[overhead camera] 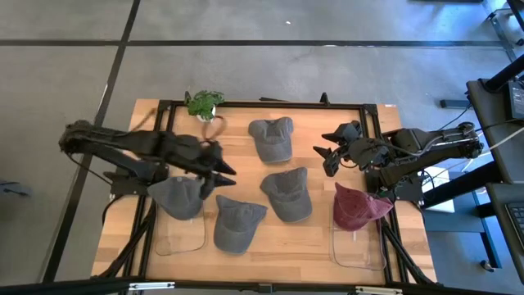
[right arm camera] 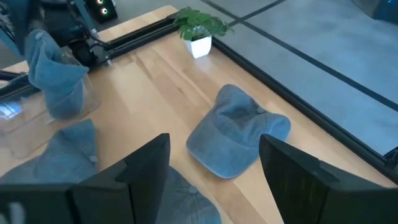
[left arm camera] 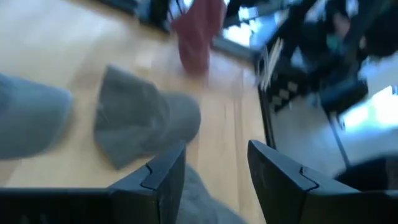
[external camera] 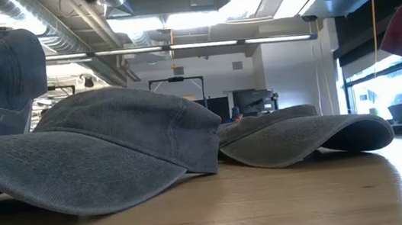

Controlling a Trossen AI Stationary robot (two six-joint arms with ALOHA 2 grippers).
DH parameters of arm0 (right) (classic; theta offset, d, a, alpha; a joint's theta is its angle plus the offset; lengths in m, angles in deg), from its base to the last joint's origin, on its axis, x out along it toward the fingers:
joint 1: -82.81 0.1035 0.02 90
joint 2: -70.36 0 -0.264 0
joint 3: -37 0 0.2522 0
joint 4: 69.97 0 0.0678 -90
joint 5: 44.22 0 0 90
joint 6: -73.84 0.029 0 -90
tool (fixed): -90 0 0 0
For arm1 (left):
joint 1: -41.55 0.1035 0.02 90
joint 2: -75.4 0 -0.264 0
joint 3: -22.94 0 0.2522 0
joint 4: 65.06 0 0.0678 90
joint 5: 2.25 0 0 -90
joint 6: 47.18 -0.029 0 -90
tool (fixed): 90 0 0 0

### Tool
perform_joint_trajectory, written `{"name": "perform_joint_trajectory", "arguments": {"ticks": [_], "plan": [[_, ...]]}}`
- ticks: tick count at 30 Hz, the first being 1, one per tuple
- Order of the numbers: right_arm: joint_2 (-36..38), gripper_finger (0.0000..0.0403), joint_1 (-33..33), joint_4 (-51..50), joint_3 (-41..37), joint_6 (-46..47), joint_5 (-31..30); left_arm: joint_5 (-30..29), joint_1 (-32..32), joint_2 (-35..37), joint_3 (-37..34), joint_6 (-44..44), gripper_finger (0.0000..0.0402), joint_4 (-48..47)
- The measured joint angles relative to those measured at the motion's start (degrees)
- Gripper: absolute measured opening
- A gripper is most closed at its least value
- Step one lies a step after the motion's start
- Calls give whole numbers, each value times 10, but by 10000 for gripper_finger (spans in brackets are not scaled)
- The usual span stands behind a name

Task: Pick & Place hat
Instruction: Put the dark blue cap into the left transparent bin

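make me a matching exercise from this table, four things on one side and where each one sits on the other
Things:
1. red hat
2. potted plant
3. left gripper
4. right gripper

Places:
A. at the table's far edge
B. on a clear stand near the right front corner
C. open, above the table's right side, beside the far grey hat
D. open, to the right of the grey hat on the left stand

Pairs: 1-B, 2-A, 3-D, 4-C
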State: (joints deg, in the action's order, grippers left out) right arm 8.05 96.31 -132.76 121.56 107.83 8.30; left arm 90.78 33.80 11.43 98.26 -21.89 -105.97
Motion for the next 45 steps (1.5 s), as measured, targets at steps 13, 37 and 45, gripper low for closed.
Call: {"name": "perform_joint_trajectory", "arguments": {"ticks": [13,37,45], "plan": [[-36,247,0,-6,0,-27,19,64,5,-175,0,-60,220,19],[-47,247,0,-8,0,-31,52,162,2,-322,0,-31,229,-16],[-47,247,0,-6,0,-27,93,162,2,-325,0,-34,165,-14]]}}
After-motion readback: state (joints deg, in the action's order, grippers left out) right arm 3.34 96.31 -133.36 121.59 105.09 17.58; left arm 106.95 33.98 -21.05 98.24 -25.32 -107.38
